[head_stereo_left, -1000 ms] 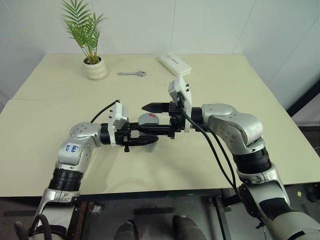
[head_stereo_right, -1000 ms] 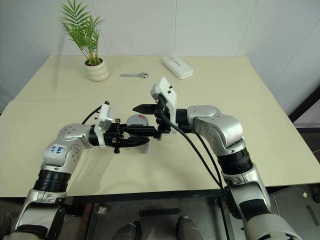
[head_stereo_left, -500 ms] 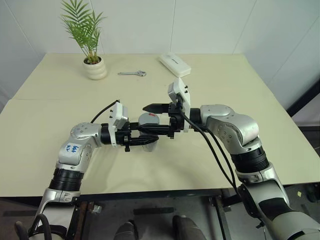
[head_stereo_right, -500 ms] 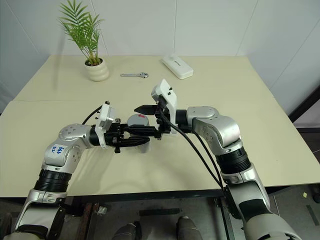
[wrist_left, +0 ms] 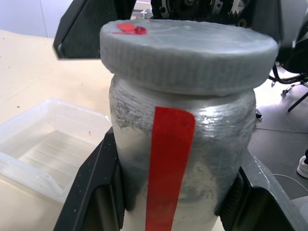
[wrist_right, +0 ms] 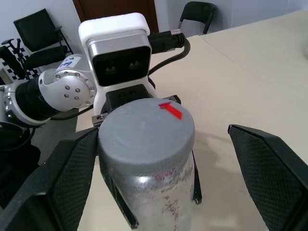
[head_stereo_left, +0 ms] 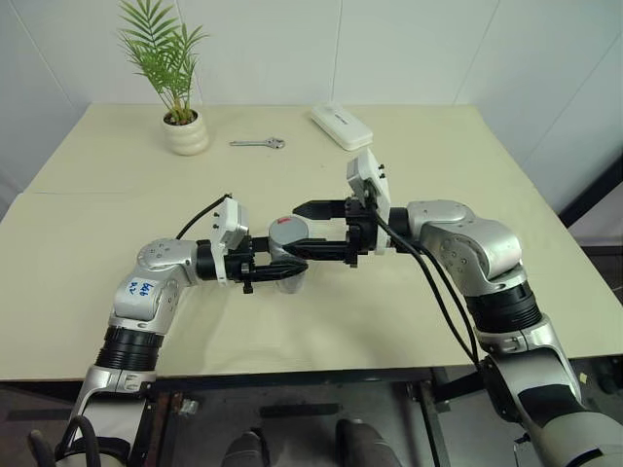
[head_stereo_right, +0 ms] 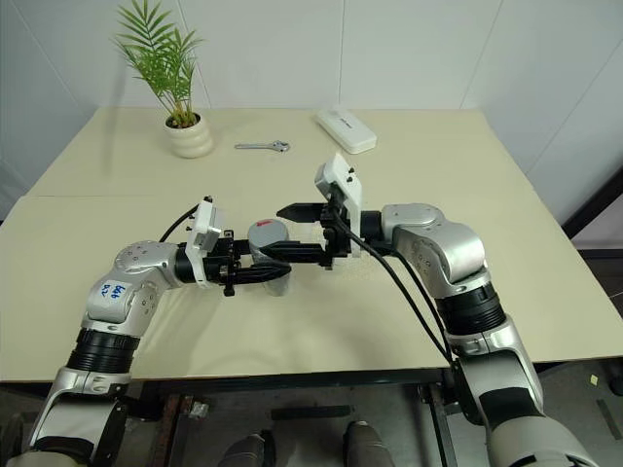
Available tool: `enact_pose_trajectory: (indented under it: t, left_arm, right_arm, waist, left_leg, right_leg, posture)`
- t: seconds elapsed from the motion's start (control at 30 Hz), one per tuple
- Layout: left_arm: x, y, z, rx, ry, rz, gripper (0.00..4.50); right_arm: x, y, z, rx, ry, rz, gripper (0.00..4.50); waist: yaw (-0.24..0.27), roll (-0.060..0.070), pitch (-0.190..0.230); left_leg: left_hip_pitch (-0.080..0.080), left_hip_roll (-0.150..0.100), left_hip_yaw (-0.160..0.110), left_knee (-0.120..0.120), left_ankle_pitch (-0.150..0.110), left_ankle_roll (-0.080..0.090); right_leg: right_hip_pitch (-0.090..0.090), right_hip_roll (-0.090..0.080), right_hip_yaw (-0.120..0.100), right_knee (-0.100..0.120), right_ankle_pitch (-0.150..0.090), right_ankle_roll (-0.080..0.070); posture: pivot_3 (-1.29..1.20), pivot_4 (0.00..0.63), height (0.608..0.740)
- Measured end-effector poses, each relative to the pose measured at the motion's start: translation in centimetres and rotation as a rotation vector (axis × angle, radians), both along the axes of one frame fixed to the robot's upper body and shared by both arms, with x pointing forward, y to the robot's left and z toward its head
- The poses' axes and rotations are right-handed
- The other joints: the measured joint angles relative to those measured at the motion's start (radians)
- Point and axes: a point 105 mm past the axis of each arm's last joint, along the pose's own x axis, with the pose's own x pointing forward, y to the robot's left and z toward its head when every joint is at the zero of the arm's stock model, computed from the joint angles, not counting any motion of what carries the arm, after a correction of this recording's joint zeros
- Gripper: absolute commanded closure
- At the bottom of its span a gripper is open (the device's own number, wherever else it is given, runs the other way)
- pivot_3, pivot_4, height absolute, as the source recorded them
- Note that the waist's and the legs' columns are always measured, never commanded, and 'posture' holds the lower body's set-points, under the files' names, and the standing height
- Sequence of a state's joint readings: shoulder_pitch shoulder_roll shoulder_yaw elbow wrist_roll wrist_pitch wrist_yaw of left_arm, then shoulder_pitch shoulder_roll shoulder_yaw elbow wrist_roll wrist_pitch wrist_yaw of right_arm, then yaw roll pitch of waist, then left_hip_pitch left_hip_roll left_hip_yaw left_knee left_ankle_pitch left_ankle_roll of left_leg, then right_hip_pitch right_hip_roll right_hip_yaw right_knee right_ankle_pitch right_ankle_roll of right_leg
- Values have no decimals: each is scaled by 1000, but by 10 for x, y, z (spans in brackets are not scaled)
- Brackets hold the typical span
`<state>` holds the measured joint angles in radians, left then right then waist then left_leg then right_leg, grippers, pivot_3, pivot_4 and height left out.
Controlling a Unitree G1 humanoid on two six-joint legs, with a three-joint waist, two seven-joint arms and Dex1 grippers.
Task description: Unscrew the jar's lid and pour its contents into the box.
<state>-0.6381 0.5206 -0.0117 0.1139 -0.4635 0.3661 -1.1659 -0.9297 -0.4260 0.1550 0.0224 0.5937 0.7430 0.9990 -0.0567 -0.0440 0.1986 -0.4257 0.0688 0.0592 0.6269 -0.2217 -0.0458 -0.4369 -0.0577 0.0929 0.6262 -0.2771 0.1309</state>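
Observation:
A small silvery jar (wrist_left: pixel 216 139) with a red strip down its side is held upright above the table, my left gripper (wrist_left: pixel 173 192) shut on its lower body. Its grey lid (head_stereo_left: pixel 288 230), with a small red mark on top, sits on the jar. My right gripper (wrist_right: pixel 163 132) reaches in from the right and stands open, with the lid (wrist_right: pixel 144 130) between its fingertips and much nearer one finger than the other. The clear box (wrist_left: pixel 29 139) lies on the table just beside and below the jar. The contents are hidden inside the jar.
At the back of the table stand a white plant pot (head_stereo_left: pixel 185 134), a small wrench (head_stereo_left: pixel 259 144) and a white oblong case (head_stereo_left: pixel 341 126). The table's front edge runs close under both arms.
My right gripper has drawn back a little to the right, staying open, so its fingertips now end at the lid instead of reaching past it. The left gripper and jar have stayed still.

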Motion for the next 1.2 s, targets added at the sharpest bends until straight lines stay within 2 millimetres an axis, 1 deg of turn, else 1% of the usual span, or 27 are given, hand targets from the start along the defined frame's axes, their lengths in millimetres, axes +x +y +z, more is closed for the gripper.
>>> enact_pose_trajectory:
  t: [0.1, 0.13, 0.43, 0.73, 0.8, 0.87, 1.0, 1.1, 1.2]
  left_arm:
    - [-2, -1, 0, 3, 0, -21, 2576]
    - [-2, -1, 0, 4, -1, -23, 2576]
    - [-3, -1, -1, 7, -1, -28, 2576]
    - [-3, -1, 0, 8, -2, -30, 2576]
    - [-3, -1, 0, 8, -2, -30, 2576]
    - [-4, -1, 0, 9, -2, -31, 2576]
    - [-4, -1, 0, 9, -2, -30, 2576]
    - [-4, -1, 0, 9, -2, -30, 2576]
    - [-4, -1, 0, 9, -3, -31, 2576]
  right_arm:
    - [10, -17, 5, 21, 0, -72, 48]
    - [12, -19, 6, 19, 1, -82, 48]
    - [13, -19, 5, 21, 7, -85, 48]
    - [20, -28, 6, 55, 38, -118, 48]
    - [17, -25, 9, 104, 77, -94, 48]
    - [8, -19, 20, 157, 101, -31, 48]
    - [-10, -10, 38, 180, 66, 49, 48]
    - [-14, -5, 39, 175, 64, 64, 48]
    - [-17, 5, 29, 107, 51, 65, 48]
  waist:
    - [1, 0, 0]
    - [1, 0, 0]
    - [-1, 0, 0]
    - [-1, 0, 0]
    - [-2, 0, 0]
    - [-2, 0, 0]
    - [0, 0, 0]
    - [0, 0, 0]
    - [-3, 0, 0]
  left_leg:
    - [0, 0, 0, 0, 0, 0]
    - [0, 0, 0, 0, 0, 0]
    - [0, 0, 0, 0, 0, 0]
    - [0, 0, 0, 0, 0, 0]
    - [0, 0, 0, 0, 0, 0]
    - [0, 0, 0, 0, 0, 0]
    - [0, 0, 0, 0, 0, 0]
    - [0, 0, 0, 0, 0, 0]
    - [0, 0, 0, 0, 0, 0]
  right_leg:
    - [0, 0, 0, 0, 0, 0]
    - [0, 0, 0, 0, 0, 0]
    - [0, 0, 0, 0, 0, 0]
    - [-1, 0, 0, 0, 0, 0]
    - [-1, 0, 0, 0, 0, 0]
    - [-1, 0, 0, 1, 0, 0]
    - [-1, 0, 0, 0, 0, 0]
    - [-1, 0, 0, 1, 0, 0]
    - [-1, 0, 0, 1, 0, 0]
  posture:
    - [0, 150, 740]
    - [0, 150, 740]
    - [0, 150, 740]
    - [0, 150, 740]
    - [0, 150, 740]
    - [0, 150, 740]
    - [0, 150, 740]
    - [0, 150, 740]
    - [0, 150, 740]
